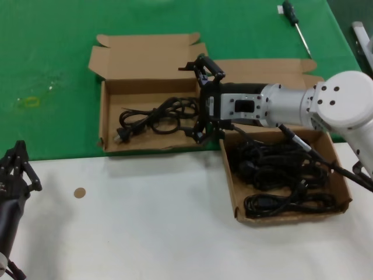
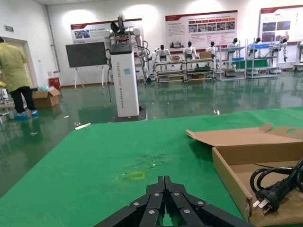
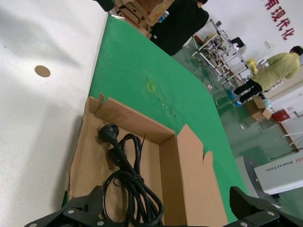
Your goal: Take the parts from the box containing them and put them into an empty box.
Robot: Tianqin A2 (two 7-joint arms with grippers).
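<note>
Parked low at the lower left of my head view sits my left gripper (image 1: pixel 20 166), over the white table (image 1: pixel 145 233), its fingers pressed together, which the left wrist view confirms (image 2: pixel 164 196). My right arm reaches across the middle of the frame from the right edge, and my right gripper (image 1: pixel 203 99) hangs at the right end of the smaller box (image 1: pixel 111 87), fingers spread wide and pinching nothing; the right wrist view shows the two fingertips far apart at the bottom of its frame (image 3: pixel 165 215). One power cord (image 1: pixel 154 116) lies loose on the floor of that smaller box, its plug toward the box's left end, just left of the open fingers. At centre right, the larger box (image 1: pixel 233 192) holds the remaining cords (image 1: pixel 280 175) in a tangled heap beneath my forearm. At the upper right, on the green mat (image 1: pixel 52 35), lies a screwdriver (image 1: pixel 296 26).
</note>
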